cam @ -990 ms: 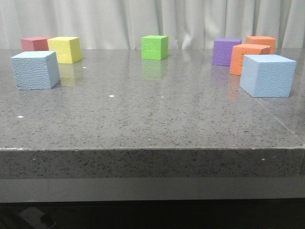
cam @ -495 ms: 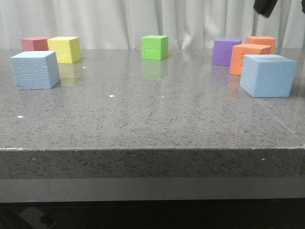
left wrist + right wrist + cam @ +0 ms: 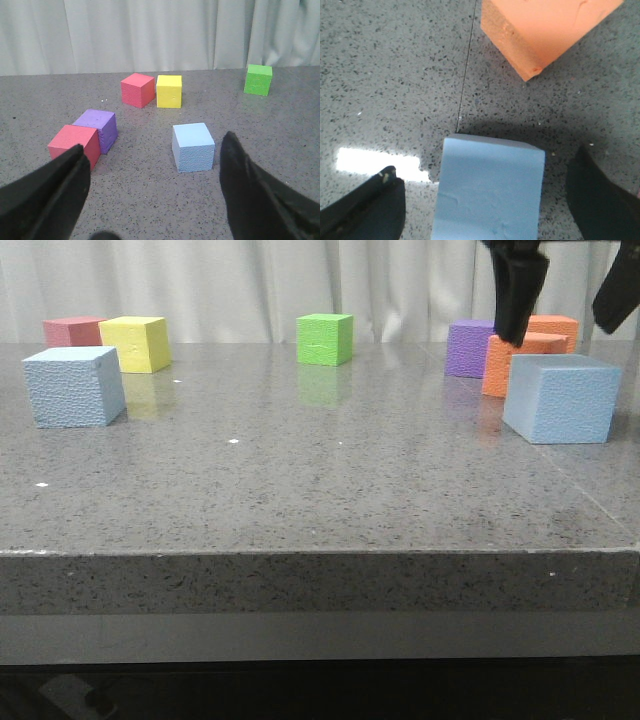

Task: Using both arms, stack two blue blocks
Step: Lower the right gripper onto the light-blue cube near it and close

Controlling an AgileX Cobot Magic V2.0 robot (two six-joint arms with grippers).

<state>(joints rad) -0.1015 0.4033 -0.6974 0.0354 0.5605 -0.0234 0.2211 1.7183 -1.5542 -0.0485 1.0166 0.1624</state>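
Front view: speckled grey table (image 3: 300,490), pale curtain (image 3: 250,285) behind.

My two pale blue foam blocks sit flat and upright, well apart. One block (image 3: 74,387) rests at my left. The other block (image 3: 562,398) rests at my right.

Right gripper (image 3: 565,310) spread wide; left gripper (image 3: 155,165) too (both raised).

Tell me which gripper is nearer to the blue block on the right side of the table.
Right. The right gripper hangs open directly above that blue block, fingers straddling it. The left gripper is out of the front view, facing the other blue block.
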